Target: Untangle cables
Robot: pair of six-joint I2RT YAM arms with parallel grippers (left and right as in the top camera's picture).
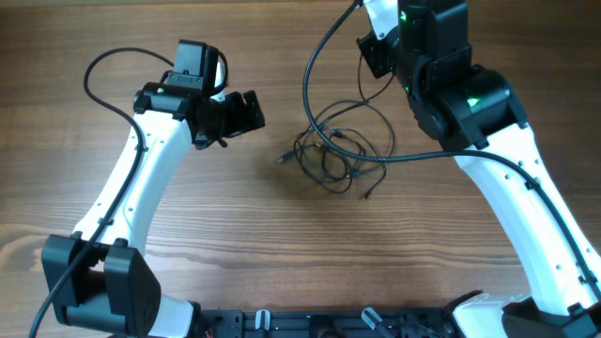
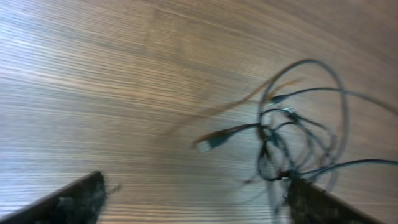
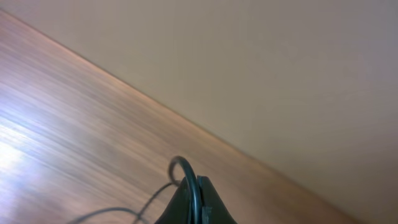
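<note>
Thin, glossy black cables (image 1: 331,138) lie in a loose, knotted tangle on the grainy brown wooden table (image 1: 235,216), between the two arms. The left gripper (image 1: 250,111) gapes wide beside them. The right gripper (image 3: 193,202) pinches one looping strand between closed fingers.

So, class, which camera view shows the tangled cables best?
Overhead: the whole knot of cables shows sharp between the arms. Left wrist shows most of it, blurred and cropped. Right wrist shows only one strand pinched in the right gripper.
</note>
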